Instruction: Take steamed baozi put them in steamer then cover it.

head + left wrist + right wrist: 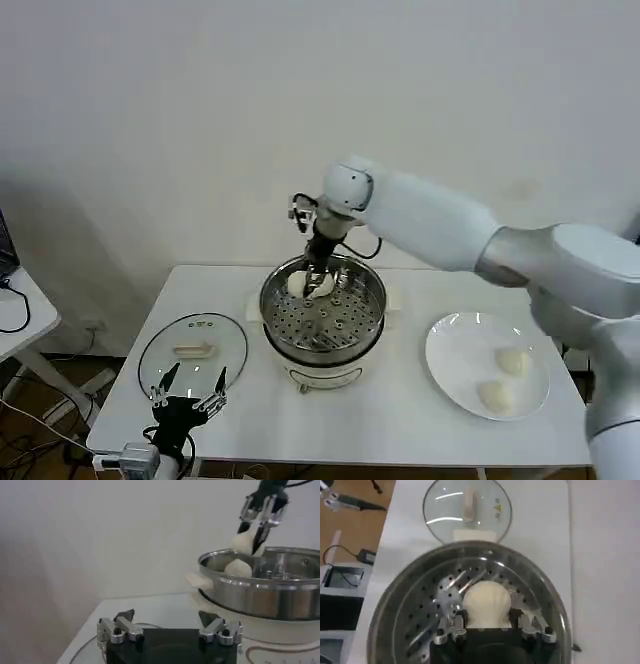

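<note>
A small round cream-white bun (487,603) is gripped between the fingers of the right gripper (320,284), just above the perforated tray of the round shiny stainless-steel steamer (322,312), beside a bun already lying there (238,568). It should be lowered until seated, then released gently. Two buns (505,378) wait on the flat white plate (452,352) beside the steamer. The left gripper (187,405), fingers spread and empty, is parked near the clear glass lid (192,350).
</note>
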Motion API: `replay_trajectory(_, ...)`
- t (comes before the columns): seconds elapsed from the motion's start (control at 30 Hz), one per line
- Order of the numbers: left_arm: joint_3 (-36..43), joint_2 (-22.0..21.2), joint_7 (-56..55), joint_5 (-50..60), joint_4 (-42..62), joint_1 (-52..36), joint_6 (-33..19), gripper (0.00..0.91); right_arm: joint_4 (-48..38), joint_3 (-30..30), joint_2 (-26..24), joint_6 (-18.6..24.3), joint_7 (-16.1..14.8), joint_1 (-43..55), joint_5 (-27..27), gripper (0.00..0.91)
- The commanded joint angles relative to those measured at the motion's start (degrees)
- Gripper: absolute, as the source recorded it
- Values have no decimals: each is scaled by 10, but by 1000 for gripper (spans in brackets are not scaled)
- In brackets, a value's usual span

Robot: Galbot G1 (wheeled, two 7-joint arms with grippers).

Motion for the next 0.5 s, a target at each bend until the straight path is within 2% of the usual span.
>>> replay_trajectory(0.03, -1, 1, 0, -2, 2, -2, 0, 907, -44, -4, 55, -1, 3, -21, -12, 554)
replay_trajectory(0.5, -1, 2, 0, -3, 12, -8, 0, 907, -29, -23, 39, -2, 3, -30, -20, 564)
